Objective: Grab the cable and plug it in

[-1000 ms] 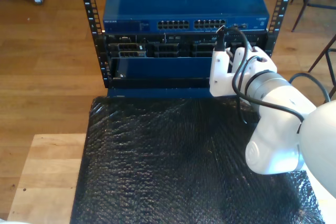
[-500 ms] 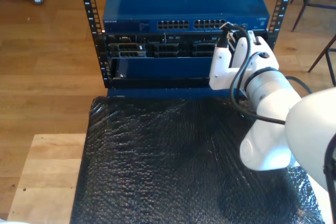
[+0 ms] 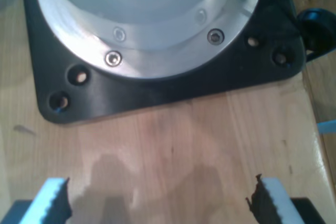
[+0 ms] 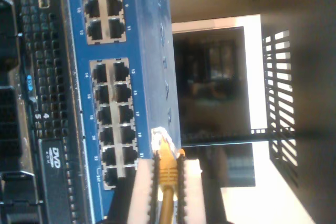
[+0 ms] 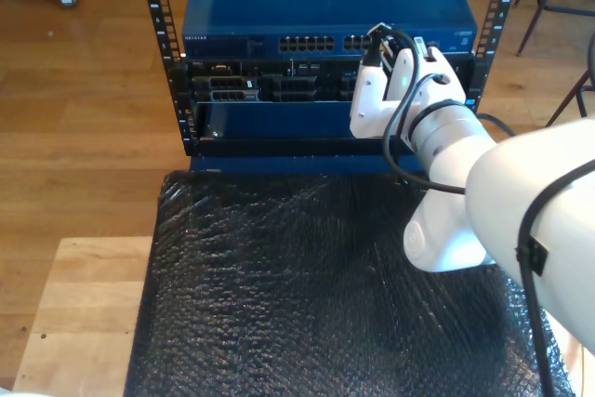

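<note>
Cable plug being lined up with the switch ports

Cable point(image 4: 167, 192) is being pinched just behind its clear plug point(image 4: 160, 139) by my second gripper point(image 4: 167, 182), jaws closed on it, plug tip hovering beside the lower block of ports on the blue network switch point(image 4: 131, 51), apparently not yet seated. Its long axis is running along the fingers point(image 4: 142, 192), plug pointing away from the gripper, toward the switch's front edge. Judged from this, the tip is needing to be centred on one port and kept square before being pushed straight. My first gripper point(image 3: 157, 203) is being held wide open, empty, above a wooden board point(image 3: 173, 140) near a black base plate point(image 3: 157, 98).
</note>
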Motion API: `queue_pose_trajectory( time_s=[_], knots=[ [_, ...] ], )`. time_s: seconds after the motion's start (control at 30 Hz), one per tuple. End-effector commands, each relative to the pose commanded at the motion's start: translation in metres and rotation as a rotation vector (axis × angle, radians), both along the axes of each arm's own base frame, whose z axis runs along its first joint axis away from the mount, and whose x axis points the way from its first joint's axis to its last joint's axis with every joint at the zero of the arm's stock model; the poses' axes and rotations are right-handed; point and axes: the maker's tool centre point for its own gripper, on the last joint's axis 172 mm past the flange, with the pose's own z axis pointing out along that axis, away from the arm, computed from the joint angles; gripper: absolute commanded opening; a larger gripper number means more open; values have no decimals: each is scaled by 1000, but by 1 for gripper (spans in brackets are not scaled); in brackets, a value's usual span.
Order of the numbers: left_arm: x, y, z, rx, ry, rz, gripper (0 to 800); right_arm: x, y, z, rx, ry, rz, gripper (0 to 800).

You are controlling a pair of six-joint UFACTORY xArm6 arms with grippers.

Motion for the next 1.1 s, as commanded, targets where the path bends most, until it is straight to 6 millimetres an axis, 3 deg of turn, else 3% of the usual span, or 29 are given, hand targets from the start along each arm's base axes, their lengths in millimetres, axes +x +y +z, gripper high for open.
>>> queue_pose_trajectory(
  time_s=[0.27,0.4,0.63,0.9,1.1],
  knots=[
    [0,0,0,-1,1,-1,800,-8,-7,7,8,-87,-21,0],
    [0,0,0,0,1,-1,800,-6,-27,2,34,-99,-96,0],
    [0,0,0,-1,1,-1,800,-6,-27,-9,22,-103,-122,0],
    [0,0,0,0,1,-1,800,13,-13,-9,34,-137,-165,0],
    [0,0,0,0,1,-1,800,20,-18,-3,23,-165,-213,0]
  ],
)
